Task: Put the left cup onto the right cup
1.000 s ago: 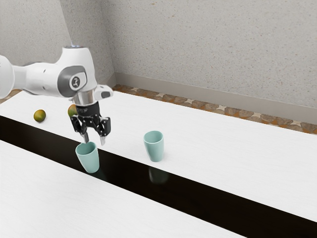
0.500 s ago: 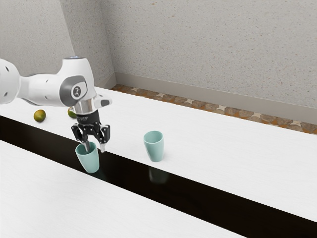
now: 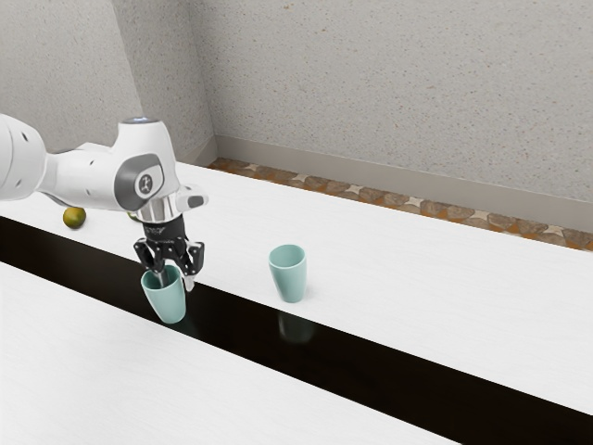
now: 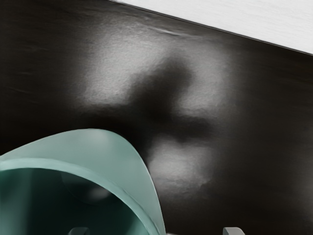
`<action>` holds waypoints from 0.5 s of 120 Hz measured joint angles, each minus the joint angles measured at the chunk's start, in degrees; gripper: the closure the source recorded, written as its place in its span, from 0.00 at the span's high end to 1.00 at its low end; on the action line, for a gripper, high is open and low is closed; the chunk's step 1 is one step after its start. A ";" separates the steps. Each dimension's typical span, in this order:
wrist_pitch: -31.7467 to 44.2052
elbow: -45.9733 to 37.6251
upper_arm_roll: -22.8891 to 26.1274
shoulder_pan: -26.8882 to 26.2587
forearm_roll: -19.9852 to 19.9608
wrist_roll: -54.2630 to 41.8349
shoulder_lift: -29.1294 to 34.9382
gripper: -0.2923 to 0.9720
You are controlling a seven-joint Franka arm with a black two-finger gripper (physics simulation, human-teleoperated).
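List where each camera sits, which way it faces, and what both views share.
Exterior view: beside the table, looking down across the white tabletop and glossy black strip; shows the white arm, black hand, teal tapered cup under the hand and a second teal cup.
Wrist view: on the hand, facing down at the black strip; two fingertips straddle the cup's wall.
Shared: the teal cup under the hand and the black strip.

Soft, even light glares off the dark strip [image 3: 371, 362].
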State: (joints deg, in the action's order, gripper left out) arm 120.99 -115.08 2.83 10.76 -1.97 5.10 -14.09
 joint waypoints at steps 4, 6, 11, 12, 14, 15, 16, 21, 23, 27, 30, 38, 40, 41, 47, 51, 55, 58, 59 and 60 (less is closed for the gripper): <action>0.16 0.00 -0.01 -0.02 0.04 -0.02 -0.09 0.45; 0.24 0.01 -0.01 -0.02 0.06 -0.02 -0.12 0.44; 0.39 0.01 -0.02 -0.03 0.10 -0.04 -0.16 0.41; 0.42 0.01 -0.02 -0.03 0.11 -0.05 -0.17 0.41; 0.47 0.01 -0.02 -0.03 0.12 -0.05 -0.18 0.40; 0.50 0.01 -0.02 -0.03 0.12 -0.06 -0.18 0.40; 0.52 0.01 -0.02 -0.03 0.13 -0.06 -0.18 0.39; 0.63 0.01 -0.06 -0.04 0.14 -0.07 -0.19 0.37; 0.66 0.01 -0.07 -0.03 0.14 -0.08 -0.19 0.36; 0.73 0.01 -0.09 -0.03 0.14 -0.08 -0.20 0.34; 0.77 0.01 -0.10 -0.03 0.14 -0.09 -0.20 0.33; 0.86 0.01 -0.22 -0.03 0.14 -0.10 -0.24 0.30; 0.88 0.01 -0.24 -0.03 0.14 -0.10 -0.23 0.29; 0.89 0.01 -0.25 -0.03 0.14 -0.10 -0.22 0.28; 0.91 0.01 -0.27 -0.03 0.14 -0.08 -0.25 0.26; 0.94 0.01 -0.28 -0.03 0.15 -0.07 -0.27 0.24; 0.95 0.01 -0.28 -0.03 0.16 -0.04 -0.29 0.23; 0.96 0.01 -0.28 -0.03 0.15 -0.01 -0.32 0.22; 0.96 0.01 -0.28 -0.03 0.16 -0.01 -0.33 0.21; 0.97 0.01 -0.29 -0.04 0.15 0.00 -0.33 0.21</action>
State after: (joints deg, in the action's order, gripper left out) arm 121.96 -115.07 2.54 10.72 -1.81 5.10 -14.43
